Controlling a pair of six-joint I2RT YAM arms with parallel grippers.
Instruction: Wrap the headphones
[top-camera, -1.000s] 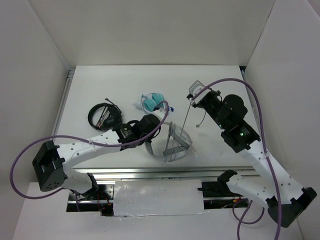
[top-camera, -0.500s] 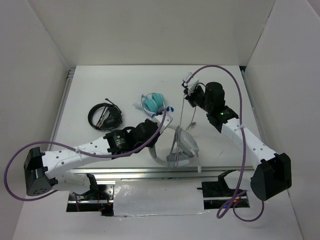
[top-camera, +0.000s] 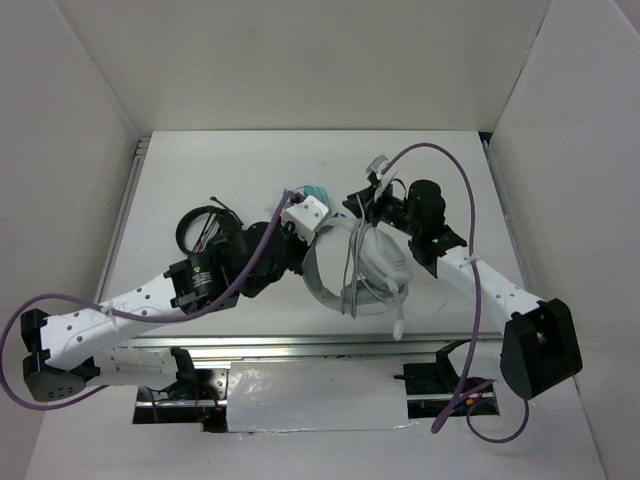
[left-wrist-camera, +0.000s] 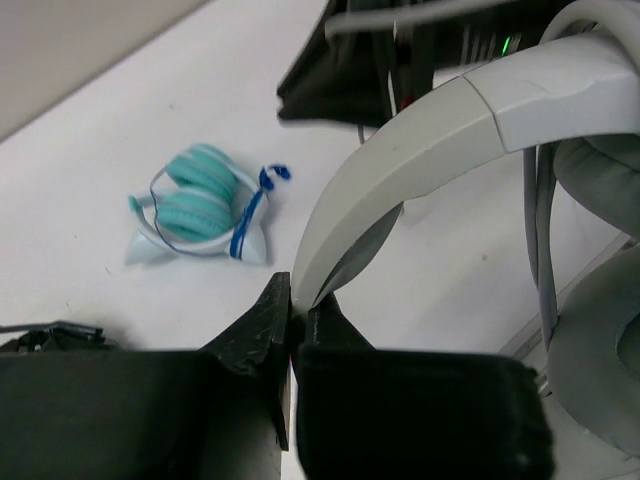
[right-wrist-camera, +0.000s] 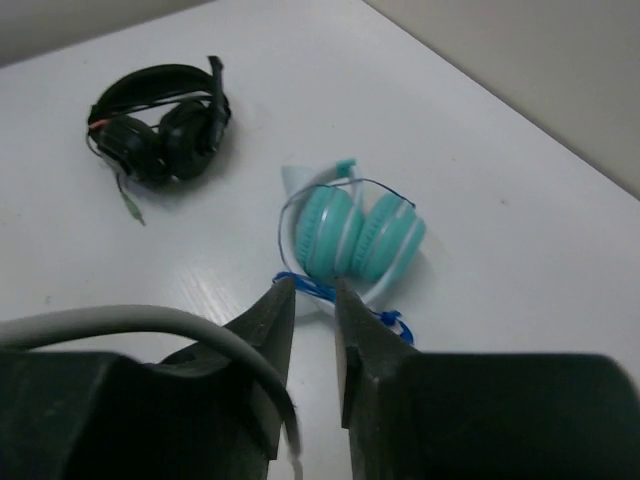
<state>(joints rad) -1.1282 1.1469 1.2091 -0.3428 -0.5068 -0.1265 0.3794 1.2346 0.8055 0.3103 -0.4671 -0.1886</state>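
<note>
A white table (top-camera: 220, 170) walled by plain white panels fills the top view. Just off its centre, toward 4 o'clock, sit the large white over-ear headphones (top-camera: 385, 262). Their wide padded headband (left-wrist-camera: 420, 140) arcs in one smooth, pale curve, with grey-cushioned oval earcups (left-wrist-camera: 590, 350) at its 4 o'clock side. Their thin grey cable (left-wrist-camera: 540, 220) hangs in loose strands across the cups.

The left gripper (left-wrist-camera: 297, 300) is clamped partway along the headband, its jaws closed tight against it. The right gripper (right-wrist-camera: 312, 330) is at the headphones' 12 o'clock. Its jaws stand nearly together, and the cable curves over one finger into the slot. I cannot tell whether it is pinched.

Small teal headphones (top-camera: 308, 197) lie at 11 o'clock of the white pair. A black headset (top-camera: 208, 230) lies well apart at 9 o'clock.
</note>
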